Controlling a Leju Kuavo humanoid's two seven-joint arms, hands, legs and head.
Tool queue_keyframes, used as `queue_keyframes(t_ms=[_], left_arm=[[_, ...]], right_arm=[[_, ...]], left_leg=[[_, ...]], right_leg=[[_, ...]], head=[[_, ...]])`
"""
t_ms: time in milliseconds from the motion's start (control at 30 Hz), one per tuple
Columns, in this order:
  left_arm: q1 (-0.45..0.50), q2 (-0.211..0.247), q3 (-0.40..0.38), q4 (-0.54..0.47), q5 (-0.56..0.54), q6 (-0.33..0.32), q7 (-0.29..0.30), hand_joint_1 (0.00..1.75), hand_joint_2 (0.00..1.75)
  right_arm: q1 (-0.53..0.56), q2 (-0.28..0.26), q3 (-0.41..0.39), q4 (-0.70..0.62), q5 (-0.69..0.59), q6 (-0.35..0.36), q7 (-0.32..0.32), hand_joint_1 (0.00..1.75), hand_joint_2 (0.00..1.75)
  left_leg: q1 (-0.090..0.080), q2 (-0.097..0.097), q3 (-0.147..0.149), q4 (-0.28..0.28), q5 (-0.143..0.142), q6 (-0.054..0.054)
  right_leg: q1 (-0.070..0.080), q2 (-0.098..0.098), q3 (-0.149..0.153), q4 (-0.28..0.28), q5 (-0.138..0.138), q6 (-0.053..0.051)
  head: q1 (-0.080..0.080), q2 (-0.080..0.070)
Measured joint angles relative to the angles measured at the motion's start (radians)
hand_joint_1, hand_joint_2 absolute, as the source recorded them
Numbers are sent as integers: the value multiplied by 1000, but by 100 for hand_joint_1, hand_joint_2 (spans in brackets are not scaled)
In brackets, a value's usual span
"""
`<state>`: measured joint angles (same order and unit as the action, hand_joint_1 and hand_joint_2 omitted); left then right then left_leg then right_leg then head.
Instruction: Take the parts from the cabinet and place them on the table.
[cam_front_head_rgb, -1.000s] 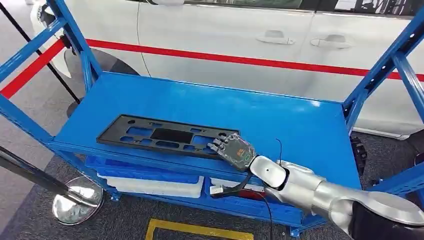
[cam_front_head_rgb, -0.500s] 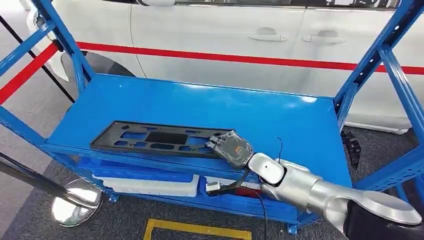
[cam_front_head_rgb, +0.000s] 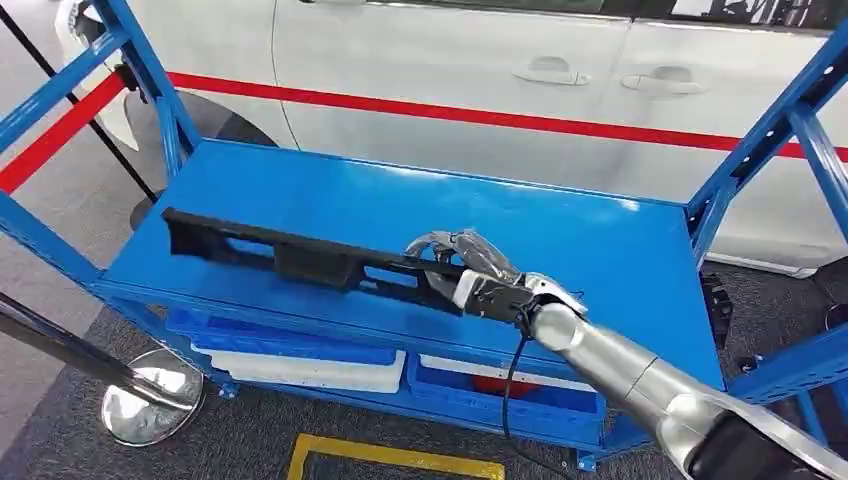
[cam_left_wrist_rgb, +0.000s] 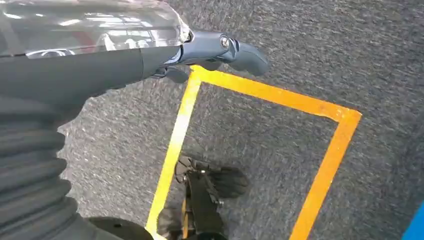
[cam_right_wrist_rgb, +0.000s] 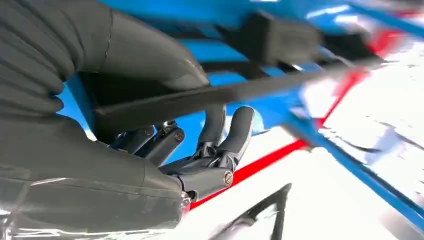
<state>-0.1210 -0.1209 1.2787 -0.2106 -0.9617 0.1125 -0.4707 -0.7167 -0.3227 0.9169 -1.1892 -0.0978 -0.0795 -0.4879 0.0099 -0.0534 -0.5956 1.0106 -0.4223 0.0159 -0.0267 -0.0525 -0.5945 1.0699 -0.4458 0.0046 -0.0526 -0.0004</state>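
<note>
Your right hand (cam_front_head_rgb: 478, 272) grips the long black slotted plastic part (cam_front_head_rgb: 300, 258), tilted on edge above the smooth blue metal shelf (cam_front_head_rgb: 560, 240). Behind: white car (cam_front_head_rgb: 480, 90). Left hand (cam_left_wrist_rgb: 220, 50): state unclear, over grey carpet (cam_left_wrist_rgb: 325, 50).

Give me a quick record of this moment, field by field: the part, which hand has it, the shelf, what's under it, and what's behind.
part: long black plastic frame, tipped up on edge, above the shelf top
right hand: grips the frame at its near end
left hand: hangs over grey carpet with a yellow floor marking
shelf: blue metal rack
lower level: blue bins and a white tray
background: white car with red stripe
</note>
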Motion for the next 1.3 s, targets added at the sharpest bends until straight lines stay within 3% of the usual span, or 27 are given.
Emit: queue_keyframes(t_ms=[33,67,133,200,233,300,333,367,400,433,500,533,567,633,700,767,833,867,900,933,1000,1033,1067,1167,1200,1267,1300], left_arm=[[2,-1,4,0,3,-2,2,0,175],[4,-1,11,0,7,-3,3,0,175],[10,-1,18,0,10,-5,6,0,175],[10,0,19,0,11,-5,7,0,175],[8,0,21,0,11,-5,7,0,175],[5,-1,24,0,13,-8,7,0,175],[5,-2,26,0,18,-13,7,0,175],[6,-2,26,0,18,-15,7,0,175],[8,-1,27,0,20,-18,7,0,175],[8,-1,31,0,20,-22,7,0,175],[8,1,37,0,21,-25,8,0,175],[9,1,42,0,23,-24,13,0,175],[10,1,43,0,27,-22,16,0,175],[17,1,45,0,31,-19,19,0,175],[16,0,45,0,31,-19,19,0,175],[12,0,47,0,32,-19,18,0,175],[12,0,49,0,32,-19,15,0,175],[13,0,50,0,34,-19,14,0,175],[14,0,50,0,34,-19,13,0,175],[14,0,50,0,34,-22,11,0,175],[14,-1,50,0,33,-28,9,0,175],[14,-2,50,0,31,-30,7,0,175],[14,-2,50,0,30,-30,6,0,175],[18,-2,50,0,30,-29,5,0,175],[17,-2,50,0,30,-29,5,0,175],[16,-2,50,0,30,-29,2,0,175],[17,-2,50,0,30,-30,-1,0,175]], right_arm=[[12,3,-30,-26,-43,38,3,171,175],[21,7,-53,-51,-73,74,7,171,175],[51,7,-93,-97,-105,101,9,171,175],[65,7,-118,-124,-112,109,11,171,175],[66,1,-127,-135,-115,110,12,171,175],[77,-16,-140,-149,-141,137,12,171,175],[88,-27,-146,-157,-176,165,11,171,175],[101,-38,-152,-168,-210,193,15,171,175],[118,-49,-159,-182,-243,218,20,171,175],[133,-67,-168,-212,-287,254,30,171,175],[153,-90,-180,-262,-341,299,40,171,175],[169,-99,-189,-294,-377,321,45,171,175],[188,-105,-194,-324,-400,335,51,171,175],[224,-105,-206,-388,-425,348,58,171,175],[250,-100,-220,-440,-431,351,66,171,175],[270,-96,-237,-476,-445,359,68,171,175],[297,-96,-249,-511,-464,366,66,171,175],[310,-96,-253,-524,-468,366,66,171,175],[319,-96,-258,-536,-476,370,66,171,175],[324,-96,-262,-548,-483,375,67,171,175],[332,-96,-270,-582,-503,383,70,171,175],[335,-96,-277,-603,-513,387,70,171,175],[337,-94,-281,-622,-521,394,71,171,175],[362,-93,-288,-689,-538,409,73,171,175],[369,-93,-289,-703,-538,411,73,171,175],[373,-97,-291,-729,-529,411,71,171,175],[377,-98,-291,-739,-522,408,69,171,175]], left_leg=[[-9,4,-5,4,-3,-6],[-8,7,-11,6,-3,-10],[-8,21,-14,3,-1,-19],[-4,30,-14,16,-19,-32],[-5,32,-29,53,-49,-38],[-4,33,-101,210,-133,-49],[-4,33,-136,284,-161,-53],[-4,33,-153,319,-166,-54],[-4,33,-147,304,-145,-54],[-4,33,-118,244,-106,-54],[-2,22,-30,65,-20,-48],[-1,-9,-7,10,-18,-41],[-3,-4,-4,8,-15,-30],[-8,5,-4,9,-17,-19],[3,14,3,-7,-7,-1],[1,18,5,-11,-5,9],[-1,22,5,-11,-6,11],[-1,23,5,-10,-7,11],[-1,26,6,-9,-9,11],[-1,28,7,-7,-10,10],[-1,32,9,2,-18,5],[-2,34,9,6,-21,1],[-10,39,4,13,-25,-5],[-10,53,7,6,-23,-20],[-10,55,8,9,-29,-27],[-7,51,-18,76,-81,-41],[-7,51,-52,152,-123,-46]], right_leg=[[16,-32,10,-8,-14,-2],[16,-20,16,-35,-26,-9],[18,-2,11,-38,-29,-10],[8,0,17,-53,-20,-23],[7,2,18,-55,-19,-28],[8,3,18,-55,-19,-33],[9,3,18,-55,-19,-34],[10,4,18,-55,-19,-34],[10,6,19,-54,-19,-33],[10,7,19,-53,-20,-32],[9,11,22,-50,-24,-27],[13,14,20,-46,-27,-20],[15,23,20,-45,-27,-14],[13,26,19,-50,-25,-5],[10,34,15,-48,-32,5],[9,37,-22,43,-93,6],[4,40,-95,210,-161,9],[3,40,-119,259,-169,10],[2,40,-119,255,-151,11],[2,40,-101,213,-118,10],[3,29,-15,34,-25,3],[6,9,10,-20,-27,-1],[16,4,17,-38,-32,-2],[16,25,12,-36,-33,-11],[10,28,14,-44,-29,-19],[7,29,17,-48,-27,-30],[8,30,17,-47,-27,-32]], head=[[0,0],[0,0],[0,0],[0,0],[0,0],[0,0],[0,0],[0,0],[0,0],[0,0],[0,0],[0,0],[0,0],[0,0],[0,0],[0,0],[0,0],[0,0],[0,0],[0,0],[0,0],[0,0],[0,0],[0,0],[0,0],[0,0],[0,0]])
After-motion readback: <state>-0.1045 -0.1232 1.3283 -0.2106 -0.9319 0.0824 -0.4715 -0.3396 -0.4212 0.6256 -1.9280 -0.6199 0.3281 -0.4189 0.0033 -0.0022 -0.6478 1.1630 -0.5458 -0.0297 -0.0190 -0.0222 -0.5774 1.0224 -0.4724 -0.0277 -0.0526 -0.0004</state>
